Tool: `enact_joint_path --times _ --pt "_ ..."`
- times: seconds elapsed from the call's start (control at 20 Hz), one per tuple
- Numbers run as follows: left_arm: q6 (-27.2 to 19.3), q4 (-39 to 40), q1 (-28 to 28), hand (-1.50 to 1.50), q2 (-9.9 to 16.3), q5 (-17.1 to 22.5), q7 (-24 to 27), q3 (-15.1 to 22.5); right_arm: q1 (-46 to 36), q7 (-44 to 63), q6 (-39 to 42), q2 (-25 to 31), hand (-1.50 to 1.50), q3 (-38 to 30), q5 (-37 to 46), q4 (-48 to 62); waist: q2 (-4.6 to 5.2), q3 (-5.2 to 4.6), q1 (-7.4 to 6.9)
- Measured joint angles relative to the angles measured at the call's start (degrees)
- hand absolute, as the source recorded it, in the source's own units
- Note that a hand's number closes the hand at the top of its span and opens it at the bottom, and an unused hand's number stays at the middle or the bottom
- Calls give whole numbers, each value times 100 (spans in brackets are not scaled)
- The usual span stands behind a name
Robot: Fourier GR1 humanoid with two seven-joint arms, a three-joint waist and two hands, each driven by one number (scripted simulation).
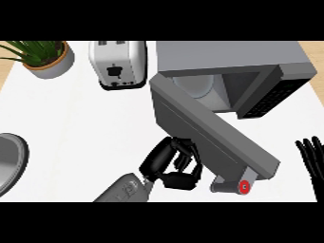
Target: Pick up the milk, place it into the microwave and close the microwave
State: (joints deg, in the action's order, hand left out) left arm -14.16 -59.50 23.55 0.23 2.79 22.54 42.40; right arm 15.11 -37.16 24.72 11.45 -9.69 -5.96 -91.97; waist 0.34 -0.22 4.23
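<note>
White bench (73, 123), grey microwave (227, 57) with red-tipped handle (233, 187), silver toaster (119, 64), green plant (33, 50), black hands (168, 163)

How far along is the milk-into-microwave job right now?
Done: no milk shows on the counter, and it can't be made out inside the microwave either. In hand: the left robot hand sits with curled fingers against the open door, near the handle. Left: swinging the door shut. The right robot hand rests open at the right edge.
</note>
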Motion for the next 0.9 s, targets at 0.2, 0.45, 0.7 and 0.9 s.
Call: enact_joint_path --times 0.2,0.45,0.7,0.9 --pt "-409 407 342 150 7 707 61 517 113 264 237 166 -150 -23 -307 -498 30 -3 129" --pt "-732 601 755 150 17 1442 214 883 91 643 408 269 -150 45 -608 -995 80 -10 301" --pt "-1152 525 1118 150 15 2136 289 1026 5 954 606 462 -150 78 -867 -1291 117 -15 476" --pt "-1652 506 1345 150 3 2570 449 1002 -89 1160 665 623 -150 51 -976 -1499 140 -18 589"
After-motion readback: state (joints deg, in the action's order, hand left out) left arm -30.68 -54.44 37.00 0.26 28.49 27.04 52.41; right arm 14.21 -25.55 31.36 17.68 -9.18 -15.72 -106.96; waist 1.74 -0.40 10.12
